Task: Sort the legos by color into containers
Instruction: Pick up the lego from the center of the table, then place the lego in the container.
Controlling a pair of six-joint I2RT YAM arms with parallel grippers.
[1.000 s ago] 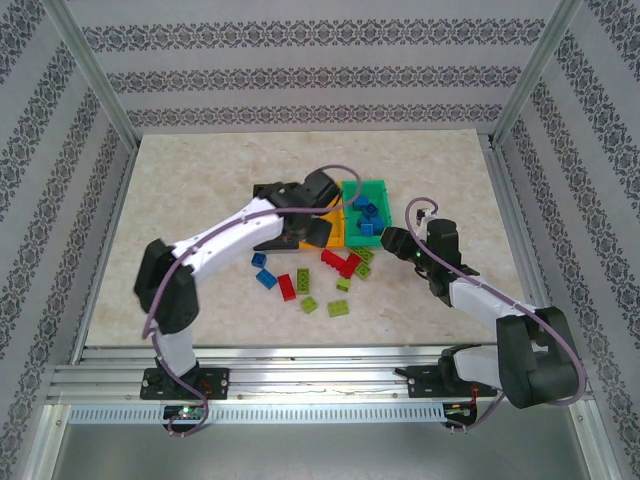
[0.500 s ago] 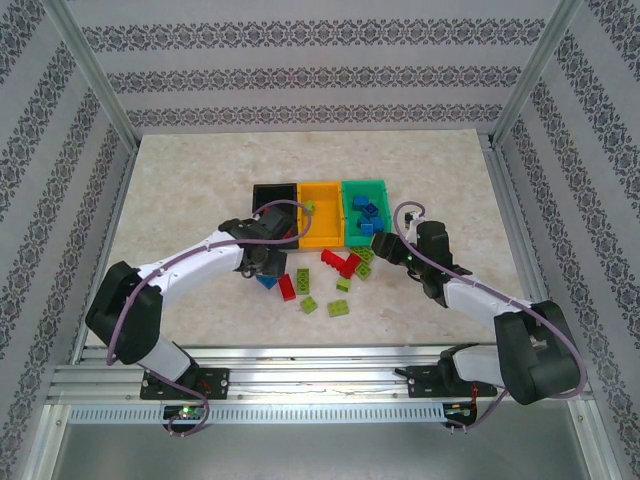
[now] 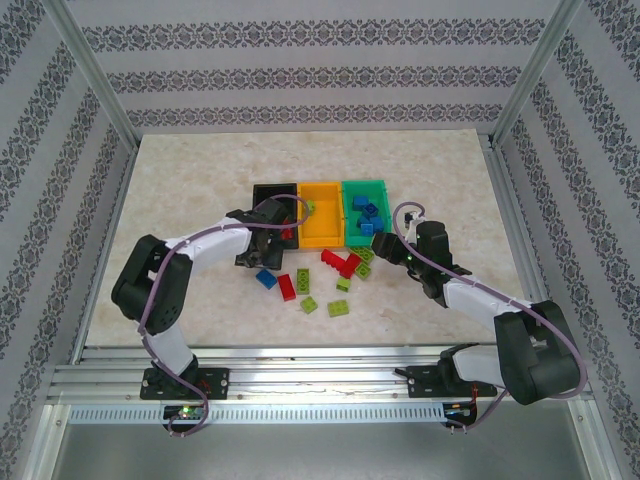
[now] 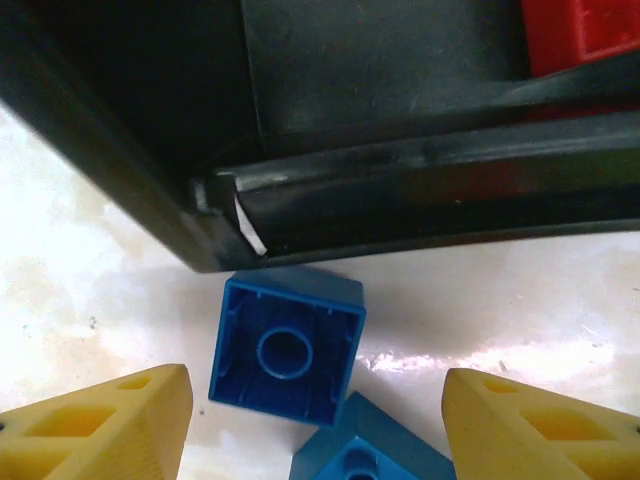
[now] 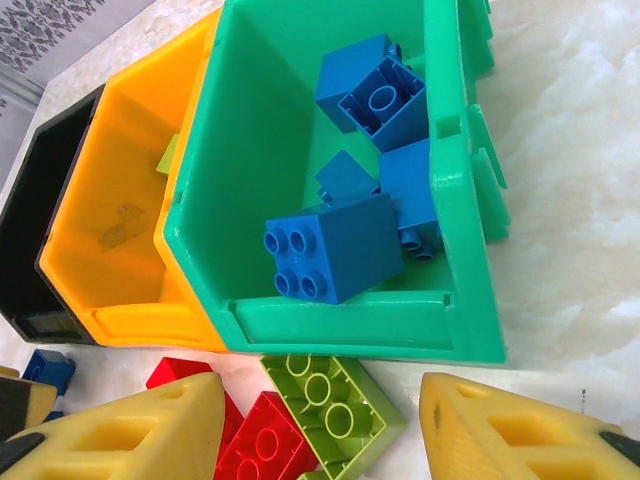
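Pale marbled desk (image 3: 180, 200), patterned walls all round. Left hand (image 4: 315, 420) low by the near corner of the black bin (image 4: 150, 150), yellow fingers (image 4: 110, 425) apart, clamped on nothing. Blue brick (image 4: 287, 345) lying between and just ahead of them, hollow underside up, close to the bin wall. Second blue brick (image 4: 375, 450) crowding its near corner.

Right hand (image 5: 320, 430) likewise spread and empty, poised over a lime brick (image 5: 335, 405) and red bricks (image 5: 255, 445) just outside the green bin (image 5: 470, 250), with blue bricks (image 5: 335, 245) already inside. Orange-yellow bin (image 5: 130, 150) between the other two.

Probably light, hard and rather slick, so best pinched across two flat opposite walls, not corner to corner — squared up first, since slightly skewed to the fingers. Little give in the plastic; a glancing squeeze likely to flick it away or nudge the neighbour.
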